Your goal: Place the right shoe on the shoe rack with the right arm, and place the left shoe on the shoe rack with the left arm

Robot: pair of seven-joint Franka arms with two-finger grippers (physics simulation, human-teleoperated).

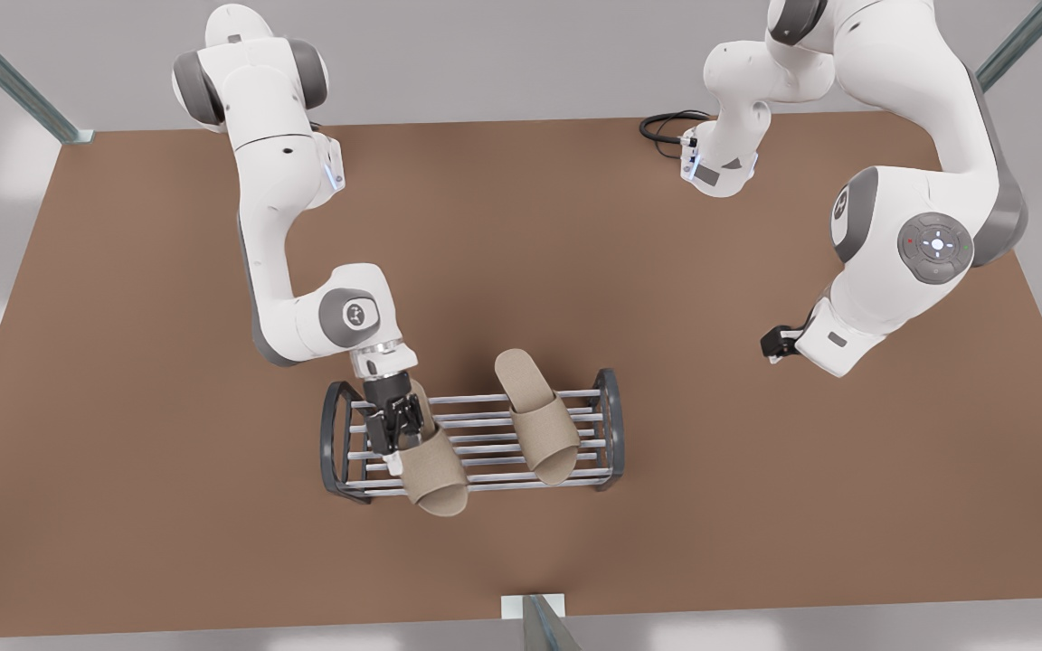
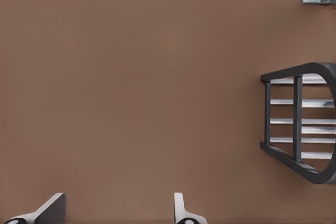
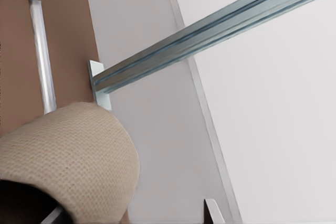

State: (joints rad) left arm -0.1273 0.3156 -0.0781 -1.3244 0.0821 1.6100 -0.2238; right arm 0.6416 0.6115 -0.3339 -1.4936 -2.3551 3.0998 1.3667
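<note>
The shoe rack point(image 1: 476, 438) stands on the brown table point(image 1: 123, 407) near the front edge, its silver bars running between two dark grey end frames. Two beige slippers lie across the bars. The right shoe point(image 1: 435, 470) sits toward the front view's left end of the rack, its toe overhanging the front bar. The left shoe point(image 1: 535, 416) sits toward the front view's right end, its heel projecting past the rear bar; no gripper touches it. The right gripper point(image 1: 397, 432) is lowered onto the rack at the right shoe, its fingers set about the slipper's edge; they appear to be spread open, though the fingertips are largely hidden. The right wrist view shows the woven upper point(image 3: 68, 156) directly before the camera. The left gripper point(image 1: 779, 342) hangs over bare table, well apart from the rack on the front view's right, and waits; its fingertips point(image 2: 50, 209) are spread with nothing between them. The left wrist view shows one end frame point(image 2: 304, 124) of the rack.
</note>
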